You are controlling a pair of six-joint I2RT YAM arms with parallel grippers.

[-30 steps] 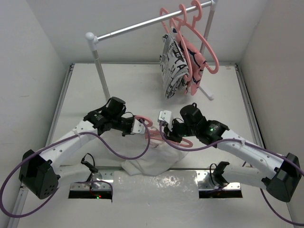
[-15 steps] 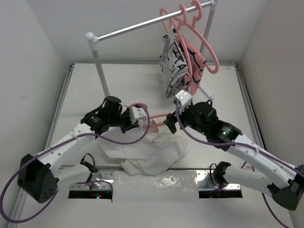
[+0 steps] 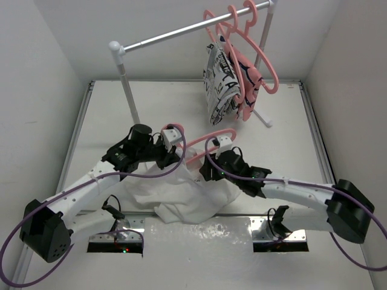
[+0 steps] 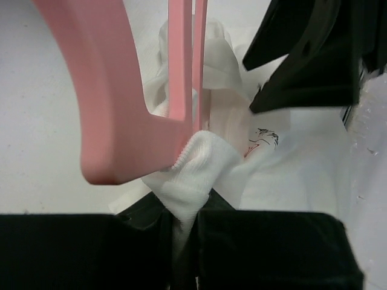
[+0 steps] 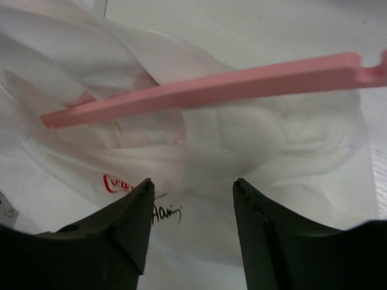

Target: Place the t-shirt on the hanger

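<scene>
Left fingers (image 4: 278, 251) pinch t-shirt (image 4: 302, 166), perhaps collar (image 4: 196, 160).

- The hanger (image 3: 208, 138) stretches from the left gripper (image 3: 171, 144) rightward, passing just beyond the right gripper (image 3: 207, 169).
- The t-shirt (image 3: 181, 196) lies crumpled beneath both grippers.

text | t-shirt (image 5: 254, 139) | small red and black cursive print (image 5: 164, 211) | too blurred to read
</scene>
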